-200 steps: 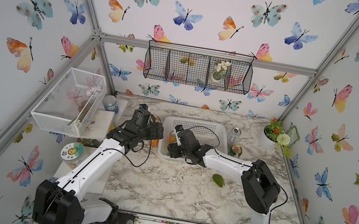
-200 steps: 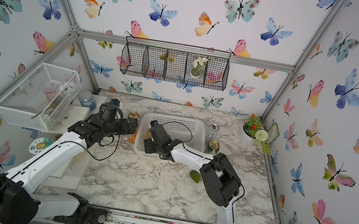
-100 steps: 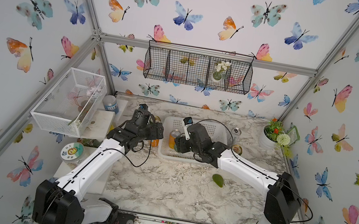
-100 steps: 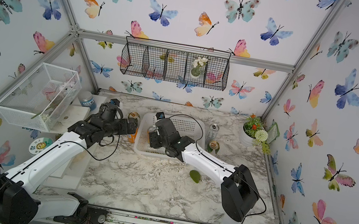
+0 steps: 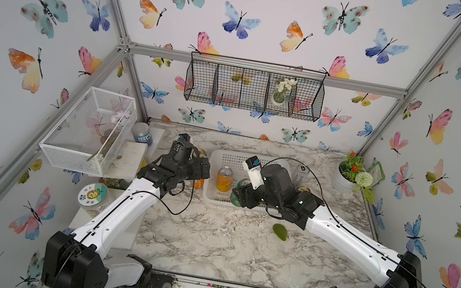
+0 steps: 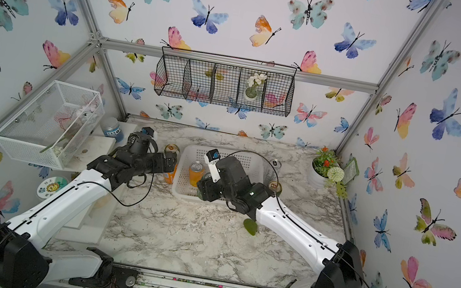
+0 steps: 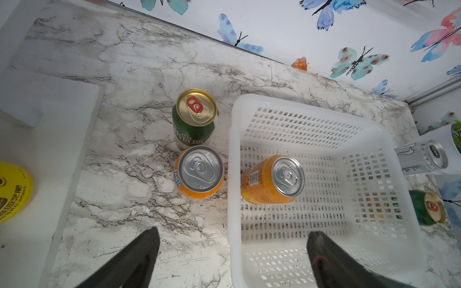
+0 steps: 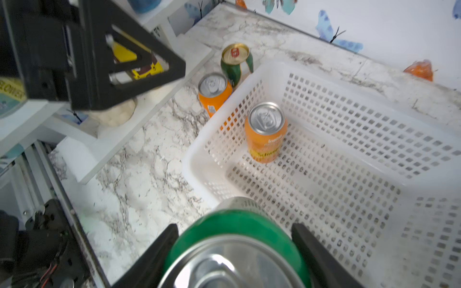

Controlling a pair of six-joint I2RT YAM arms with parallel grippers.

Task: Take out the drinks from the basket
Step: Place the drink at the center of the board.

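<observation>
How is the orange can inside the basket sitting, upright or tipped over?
Upright: the orange can stands on the basket floor, silver top up.

The basket (image 7: 234, 212) is white and perforated. The orange can (image 7: 259, 184) and the orange Fanta can (image 7: 199, 172) have silver tops; the dark green can (image 7: 193, 134) has a gold top with a red tab. The bright green can (image 8: 237, 222) is silver-topped. The surface (image 5: 221, 245) is grey-veined white marble.

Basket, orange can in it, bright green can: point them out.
Basket (image 7: 234, 212): left wrist view, rim.
Orange can in basket (image 8: 265, 133): right wrist view, upper side wall.
Bright green can (image 8: 237, 225): right wrist view, side wall.
</observation>
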